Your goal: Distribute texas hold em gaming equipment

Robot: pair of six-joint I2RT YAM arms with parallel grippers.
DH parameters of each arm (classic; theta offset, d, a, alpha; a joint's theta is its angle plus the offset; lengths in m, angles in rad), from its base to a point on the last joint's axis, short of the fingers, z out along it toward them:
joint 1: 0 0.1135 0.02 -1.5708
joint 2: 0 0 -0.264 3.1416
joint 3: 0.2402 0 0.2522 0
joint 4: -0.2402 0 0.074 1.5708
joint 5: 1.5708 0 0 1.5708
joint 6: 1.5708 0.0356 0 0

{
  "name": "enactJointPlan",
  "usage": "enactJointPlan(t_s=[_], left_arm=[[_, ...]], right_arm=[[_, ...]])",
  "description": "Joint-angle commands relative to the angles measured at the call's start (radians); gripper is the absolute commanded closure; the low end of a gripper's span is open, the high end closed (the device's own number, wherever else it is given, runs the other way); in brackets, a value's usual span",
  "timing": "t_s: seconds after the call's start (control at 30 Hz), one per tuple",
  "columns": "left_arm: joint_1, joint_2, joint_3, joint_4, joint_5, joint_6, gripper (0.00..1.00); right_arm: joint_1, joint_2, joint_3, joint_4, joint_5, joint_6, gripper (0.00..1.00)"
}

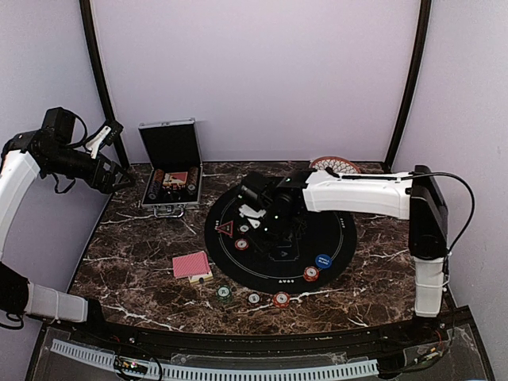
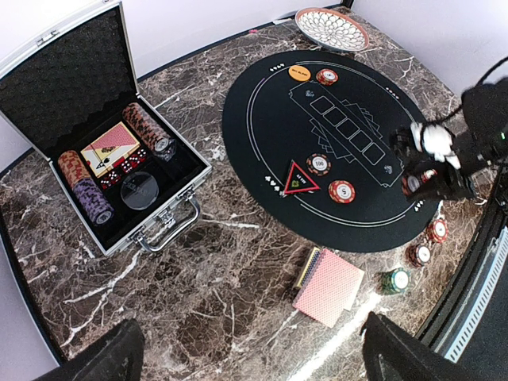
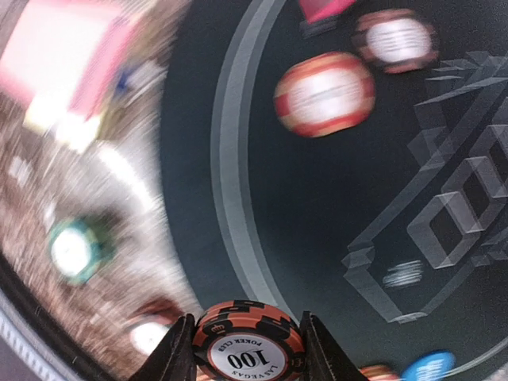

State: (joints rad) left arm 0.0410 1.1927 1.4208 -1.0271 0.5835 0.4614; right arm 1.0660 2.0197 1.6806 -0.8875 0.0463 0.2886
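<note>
The black round mat lies under the right pincer. That pincer pinches a 100 chip by its rim, with the printed face toward the wrist camera. The left pincer hangs spread wide with nothing between its fingers, and the open silver case sits below and ahead of it. The red-backed deck lies flat off the mat, to the right pincer's left and nearer the bases, its long axis running roughly left to right. A green chip, a black chip and a red chip sit in a row nearer the bases than the right pincer. The triangle marker lies flat just left of that pincer.
</note>
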Motion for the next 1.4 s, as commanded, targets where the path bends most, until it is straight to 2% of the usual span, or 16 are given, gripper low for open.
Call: enactJointPlan(t_s=[0.0,0.23,0.43,0.87,1.37], left_arm=[[-0.003,-0.021,0.03,-0.029,0.014,0.01,0.01],[-0.002,-0.023,0.029,-0.035,0.008,0.016,0.01],[-0.002,-0.02,0.027,-0.033,0.015,0.016,0.01],[-0.002,-0.012,0.026,-0.03,0.014,0.016,0.01],[-0.003,-0.013,0.026,-0.03,0.014,0.019,0.01]], right_arm=[[-0.129,-0.031,0.064,-0.001,0.073,0.0,0.67],[-0.302,0.043,0.149,0.029,0.113,-0.013,0.67],[-0.378,0.154,0.259,0.056,0.092,-0.009,0.67],[-0.421,0.408,0.519,0.076,0.122,0.054,0.69],[-0.449,0.516,0.604,0.076,0.146,0.057,0.67]])
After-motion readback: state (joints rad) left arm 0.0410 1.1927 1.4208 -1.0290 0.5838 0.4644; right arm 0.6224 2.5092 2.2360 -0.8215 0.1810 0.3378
